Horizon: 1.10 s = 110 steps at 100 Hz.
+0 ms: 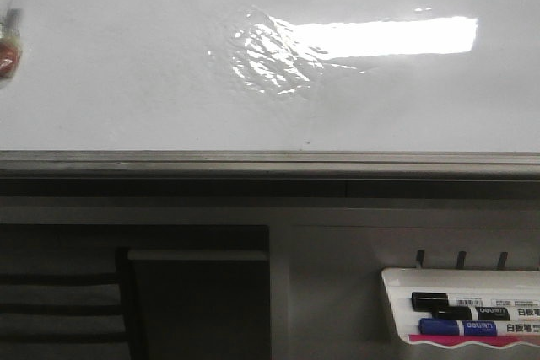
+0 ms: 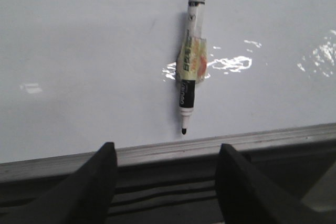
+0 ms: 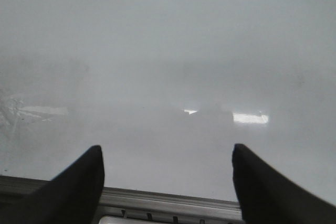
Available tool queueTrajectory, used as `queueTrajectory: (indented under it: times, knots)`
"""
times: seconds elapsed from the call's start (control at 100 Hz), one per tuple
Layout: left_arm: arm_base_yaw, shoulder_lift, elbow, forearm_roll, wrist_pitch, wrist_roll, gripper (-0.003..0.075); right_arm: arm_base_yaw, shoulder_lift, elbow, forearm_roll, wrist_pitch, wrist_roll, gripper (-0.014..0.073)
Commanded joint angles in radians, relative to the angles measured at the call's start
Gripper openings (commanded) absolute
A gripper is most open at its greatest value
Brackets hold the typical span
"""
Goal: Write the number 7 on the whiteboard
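Note:
The whiteboard (image 1: 126, 82) fills the upper half of the front view, glossy white with a wrinkled reflective patch (image 1: 270, 56) and a grey metal edge strip (image 1: 253, 160). No number 7 shows on it. An uncapped black marker (image 2: 190, 61) with a yellowish label lies on the board, tip toward the edge strip; its end shows at the far left of the front view (image 1: 7, 35). My left gripper (image 2: 165, 153) is open and empty, short of the marker, over the edge strip (image 2: 157, 150). My right gripper (image 3: 167, 156) is open and empty over bare board (image 3: 168, 66). Neither gripper shows in the front view.
A small white marker tray (image 1: 396, 280) hangs below the board at the lower right, holding a black marker (image 1: 460, 303), a blue marker (image 1: 472, 326) and something pink. A dark recess lies under the board at the lower left.

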Motion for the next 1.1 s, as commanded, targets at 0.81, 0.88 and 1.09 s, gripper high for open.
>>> queueTrajectory:
  times: [0.81,0.88,1.09]
  knots:
    - [-0.126,0.594,-0.072,0.027,-0.548,0.014,0.0366,-0.008,0.012,-0.035,0.006,-0.053,-0.007,0.046]
    - [-0.126,0.61,-0.072,0.027,-0.578,0.014,0.0366,-0.008,0.012,-0.035,0.006,-0.051,-0.007,0.046]
    - [-0.126,0.649,-0.072,0.027,-0.624,0.014,0.0366,-0.008,0.012,-0.035,0.006,-0.051,-0.007,0.046]
